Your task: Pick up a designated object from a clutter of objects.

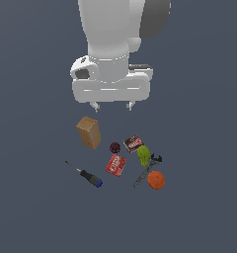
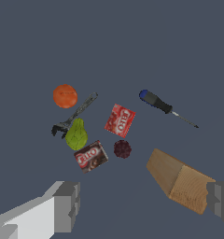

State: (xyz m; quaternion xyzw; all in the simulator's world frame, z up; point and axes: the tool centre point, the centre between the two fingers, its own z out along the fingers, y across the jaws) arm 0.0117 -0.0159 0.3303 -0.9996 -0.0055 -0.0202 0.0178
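Observation:
The screwdriver [image 1: 84,174] lies flat at the exterior view's left of the clutter, thin shaft pointing away from its black handle with a blue end; it also shows in the wrist view [image 2: 166,108]. My gripper [image 1: 111,105] hangs high above the clutter, open and empty; its fingers [image 2: 66,206] frame the wrist view, with nothing between them. The gripper is well apart from the screwdriver.
A tan wooden block [image 1: 89,132] stands below the gripper. Close together lie a dark red ball [image 1: 115,147], a red packet [image 1: 116,164], a dark red-brown box [image 1: 133,144], a green fruit [image 1: 143,155], a grey wrench [image 1: 146,171] and an orange [image 1: 156,180].

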